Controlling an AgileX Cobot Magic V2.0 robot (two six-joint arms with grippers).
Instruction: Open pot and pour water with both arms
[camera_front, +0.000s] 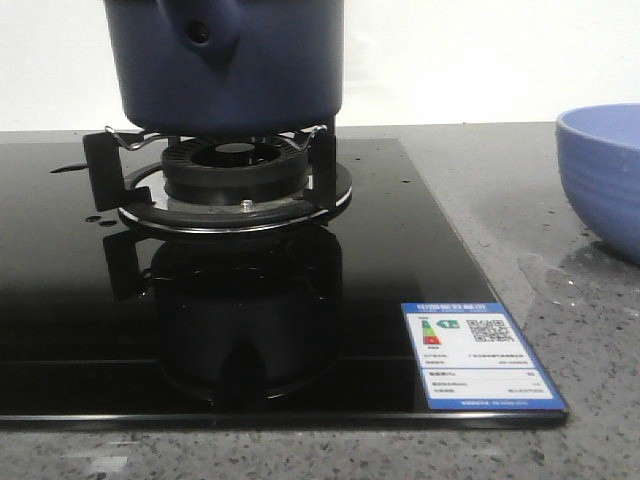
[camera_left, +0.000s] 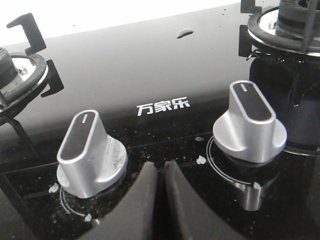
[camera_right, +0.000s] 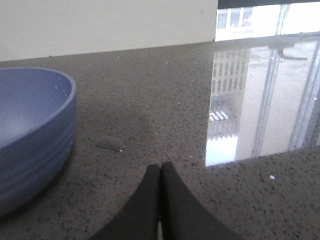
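we saw a dark blue pot (camera_front: 225, 65) sitting on the stove burner (camera_front: 235, 170) at twelve o'clock, its top cut off, so we could not tell whether a lid was on. a blue bowl (camera_front: 605, 175) stood on the counter at three o'clock; we could not see water in it. the left gripper (camera_left: 159, 172) and right gripper (camera_right: 159, 172) had fingers pressed together, holding nothing. the scene fitted either end of the job.

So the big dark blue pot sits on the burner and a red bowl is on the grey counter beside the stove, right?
Nearly. The bowl is light blue, not red, as the front view shows. The dark blue pot does sit on the black burner stand, and the bowl rests on the grey speckled counter.
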